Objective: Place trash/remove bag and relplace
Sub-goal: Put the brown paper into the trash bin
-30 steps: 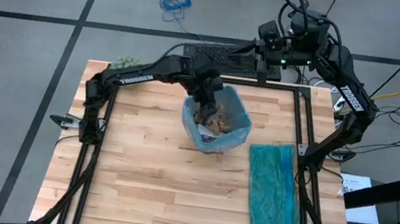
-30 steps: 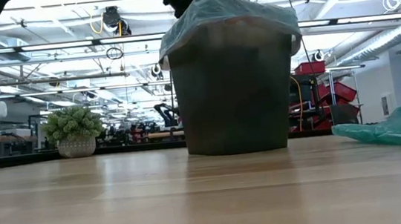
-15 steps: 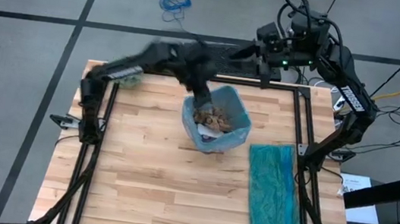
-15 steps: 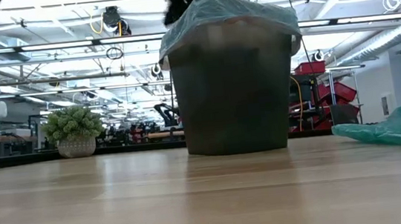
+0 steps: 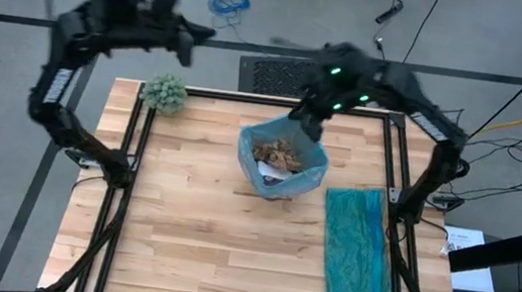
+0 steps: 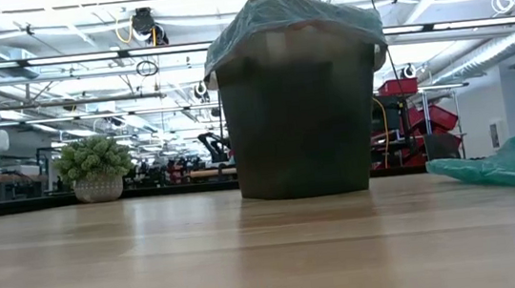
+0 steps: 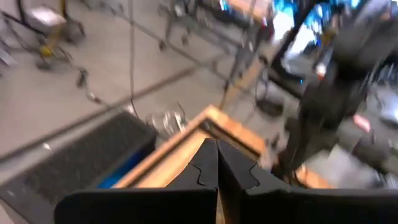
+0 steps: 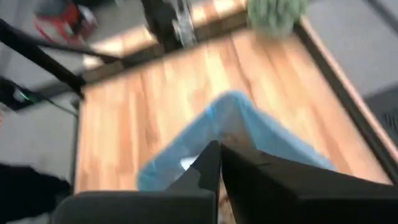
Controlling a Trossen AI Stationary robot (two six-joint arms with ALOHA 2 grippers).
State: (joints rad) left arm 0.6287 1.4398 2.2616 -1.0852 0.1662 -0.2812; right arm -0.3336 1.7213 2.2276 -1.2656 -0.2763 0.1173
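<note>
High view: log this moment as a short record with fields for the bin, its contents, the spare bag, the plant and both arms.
bin: near table centre, lined with the light blue bag
contents: brown and white trash inside
spare bag: teal bag flat on the table's right side
plant: green plant at the far left corner
left end effector: shut, empty, off the table beyond the far left corner
right end effector: shut, empty, at the bin's far rim

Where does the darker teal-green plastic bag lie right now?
In the high view the darker teal-green plastic bag lies flat on the wooden table's right side, just right of the blue-lined bin.
</note>
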